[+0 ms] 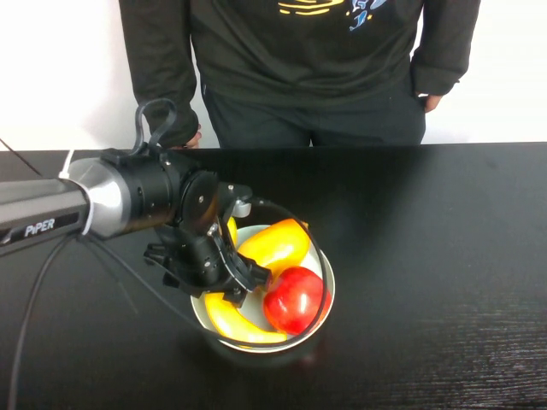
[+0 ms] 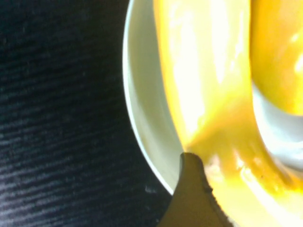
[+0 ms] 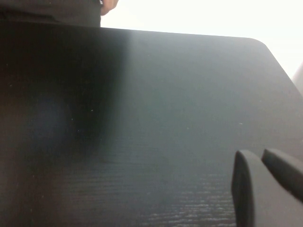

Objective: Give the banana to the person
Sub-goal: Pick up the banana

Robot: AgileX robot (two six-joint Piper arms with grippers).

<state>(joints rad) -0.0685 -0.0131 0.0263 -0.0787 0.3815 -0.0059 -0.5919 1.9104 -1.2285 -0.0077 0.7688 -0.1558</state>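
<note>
The banana (image 1: pixel 235 325) lies curved along the near left inside of a white bowl (image 1: pixel 329 290), beside the yellow-orange mango (image 1: pixel 275 243) and the red apple (image 1: pixel 292 299). My left gripper (image 1: pixel 232 286) reaches down into the bowl and is part open around the banana, which still rests in the bowl. In the left wrist view the banana (image 2: pixel 203 85) fills the picture and one dark finger (image 2: pixel 191 198) is at its side; the other finger is hidden. The person (image 1: pixel 299 68) stands behind the table, hands at their sides. My right gripper (image 3: pixel 261 163) hovers over bare table, fingers together and empty.
The black table (image 1: pixel 444 222) stretches to the right of the bowl. The left arm's cables (image 1: pixel 34 299) hang over the table's left part. The table's far edge runs just in front of the person.
</note>
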